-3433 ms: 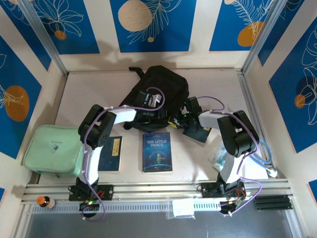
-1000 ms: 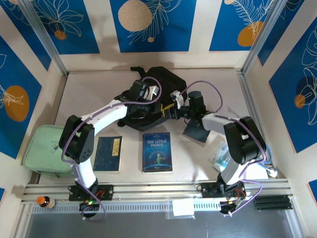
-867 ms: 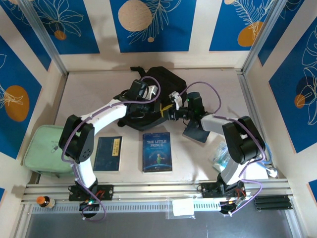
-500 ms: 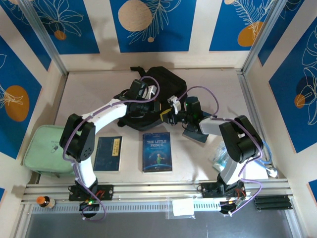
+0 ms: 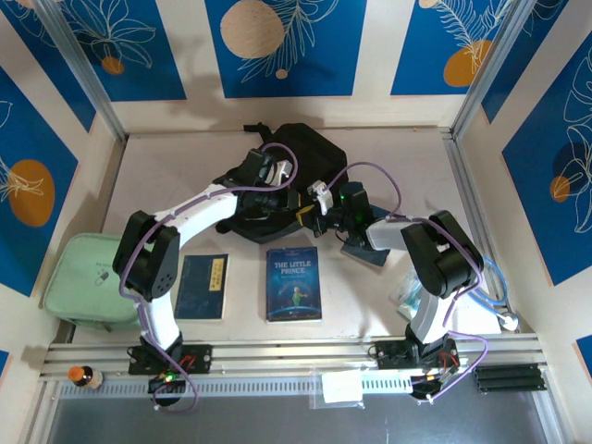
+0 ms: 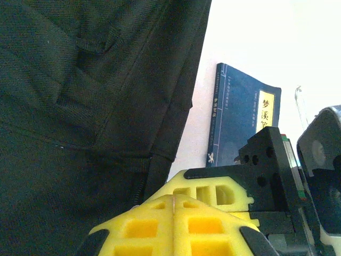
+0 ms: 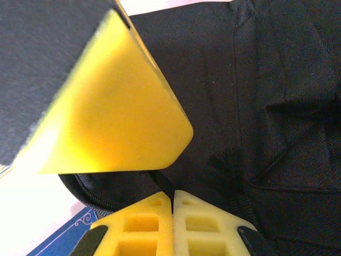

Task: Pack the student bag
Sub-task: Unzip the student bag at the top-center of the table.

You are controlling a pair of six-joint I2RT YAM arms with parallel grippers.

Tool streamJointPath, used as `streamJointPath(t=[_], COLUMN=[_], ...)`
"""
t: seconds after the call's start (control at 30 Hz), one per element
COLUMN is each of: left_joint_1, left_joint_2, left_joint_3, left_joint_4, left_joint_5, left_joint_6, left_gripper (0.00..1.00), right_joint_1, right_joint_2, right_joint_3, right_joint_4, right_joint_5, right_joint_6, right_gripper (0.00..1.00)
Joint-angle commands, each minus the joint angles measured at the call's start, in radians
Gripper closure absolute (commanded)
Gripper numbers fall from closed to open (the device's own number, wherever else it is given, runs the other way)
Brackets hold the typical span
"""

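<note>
Your left gripper (image 6: 173, 198) was shut, pads together, tips against the fabric of the student bag (image 5: 310, 148); whether it pinched any could not be told. Your right gripper (image 7: 172, 195) was shut on a black tab at the bag's near edge. The bag lay far-centre on the table (image 5: 416, 157), behind the Little Prince book (image 5: 294, 282). Against a second earlier, the right gripper had shifted left and closed.
</note>
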Motion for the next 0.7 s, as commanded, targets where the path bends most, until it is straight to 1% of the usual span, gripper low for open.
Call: streamJointPath(t=[0.0, 0.1, 0.3, 0.4, 0.67], left_joint_1=[0.013, 0.017, 0.018, 0.018, 0.017], left_joint_2=[0.008, 0.015, 0.024, 0.027, 0.046], left_joint_3=[0.02, 0.02, 0.018, 0.012, 0.012], left_joint_4=[-0.016, -0.024, -0.026, -0.014, -0.011], left_joint_5=[-0.005, -0.01, -0.01, 0.0, 0.016], left_joint_6=[-0.003, 0.006, 0.017, 0.019, 0.035], left_gripper=[1.0, 0.97, 0.76, 0.7, 0.69], right_joint_1=[0.006, 0.006, 0.006, 0.006, 0.002], right_joint_2=[0.01, 0.01, 0.008, 0.007, 0.008], right_joint_3=[0.008, 0.01, 0.008, 0.01, 0.017], right_joint_4=[0.009, 0.01, 0.015, 0.015, 0.012], right_joint_5=[0.013, 0.006, 0.003, 0.002, -0.003], right_joint_6=[-0.024, -0.024, -0.018, -0.016, -0.001], right_gripper=[1.0, 1.0, 1.0, 1.0, 1.0])
